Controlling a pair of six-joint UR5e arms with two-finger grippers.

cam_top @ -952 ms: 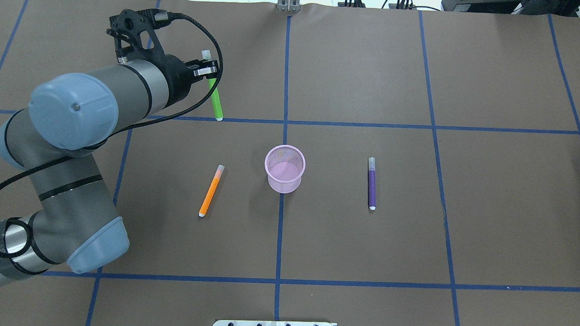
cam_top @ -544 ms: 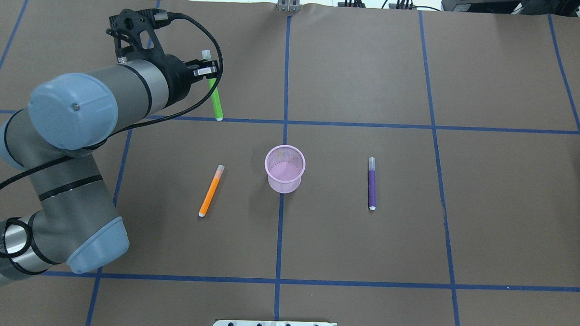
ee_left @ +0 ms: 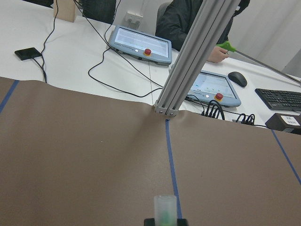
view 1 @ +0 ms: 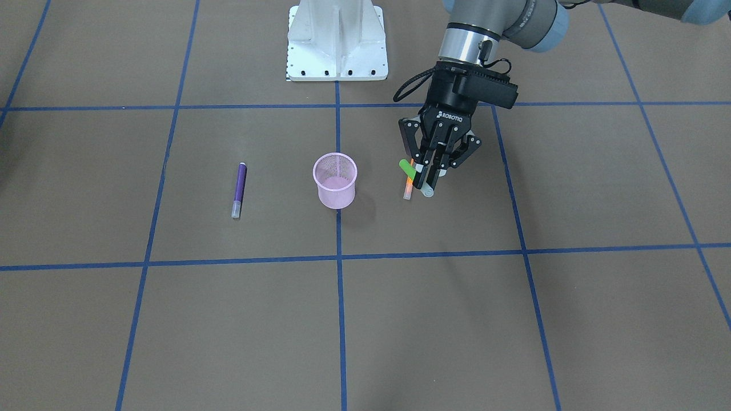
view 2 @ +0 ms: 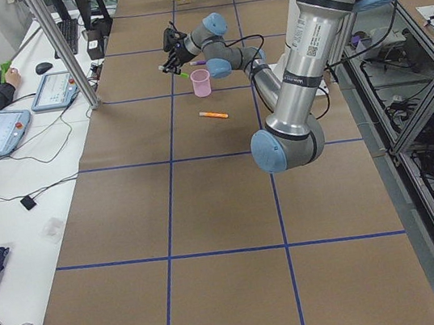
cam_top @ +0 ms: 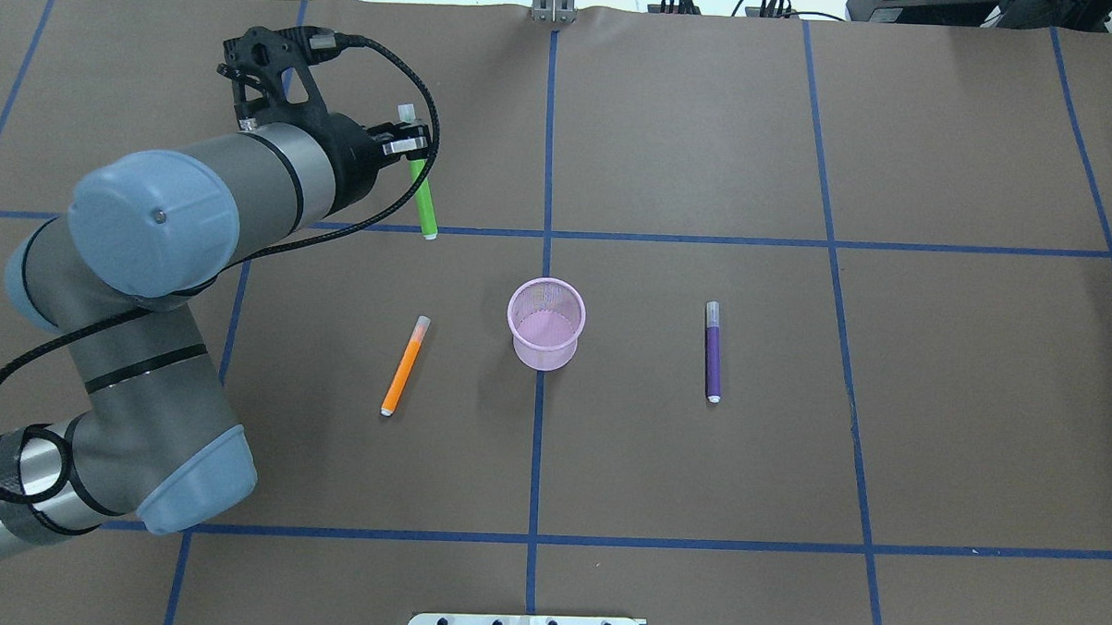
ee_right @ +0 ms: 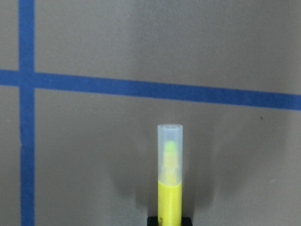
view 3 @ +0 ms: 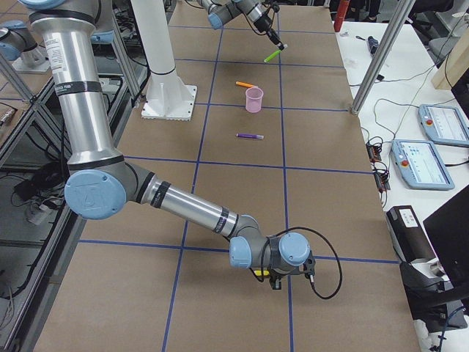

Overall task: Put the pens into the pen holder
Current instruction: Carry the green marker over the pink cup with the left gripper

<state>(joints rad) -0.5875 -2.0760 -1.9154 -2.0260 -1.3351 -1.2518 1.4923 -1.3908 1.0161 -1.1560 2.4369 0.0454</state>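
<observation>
The pink mesh pen holder (cam_top: 514, 334) stands upright at the table's middle, also in the front view (view 1: 334, 197). My left gripper (cam_top: 405, 146) is shut on the green pen (cam_top: 423, 201) and holds it tilted above the table, left of and beyond the holder; the front view shows both (view 1: 425, 171), (view 1: 406, 167). The orange pen (cam_top: 404, 365) lies left of the holder. The purple pen (cam_top: 713, 352) lies right of it. My right gripper (view 3: 275, 279) is far off at the table's right end, low over the surface, shut on the yellow pen (ee_right: 170, 188).
Blue tape lines grid the brown table cover. The white robot base plate (view 1: 336, 43) sits at the robot's edge. An aluminium post (ee_left: 188, 61) stands at the far edge, with operators, tablets and cables beyond it.
My left gripper with the green pen has shifted slightly to the right and toward the robot. The holder and the lying pens have not moved.
</observation>
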